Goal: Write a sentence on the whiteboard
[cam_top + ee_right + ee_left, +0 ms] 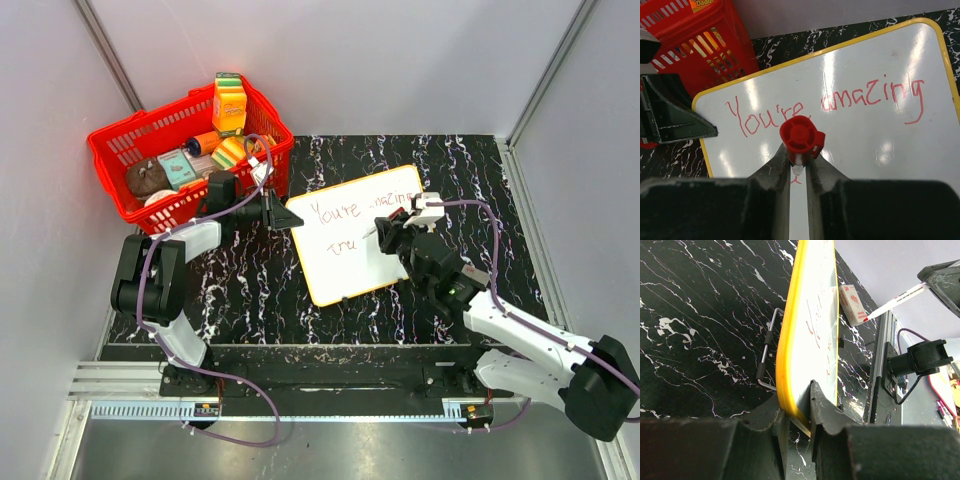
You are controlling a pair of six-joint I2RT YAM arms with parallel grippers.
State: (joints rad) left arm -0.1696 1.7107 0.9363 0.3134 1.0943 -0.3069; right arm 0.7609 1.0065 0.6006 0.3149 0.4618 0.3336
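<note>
Leaving the black marbled counter (240, 290) bare along its near strip and far right corner, crowding only the far left corner with the red basket (130, 150), just beside the upper left corner of the whiteboard (345, 265). Lying askew mid-counter, yellow left edge pinched tight in the left gripper (799, 405), a wire stand (769, 350) showing under that edge. Reaching over the board's middle with the right gripper (799, 162) closed hard around a red-capped marker (801, 136), just beneath the sentence (825, 107) reading "You're amazing", white room lying free below and to the right.
</note>
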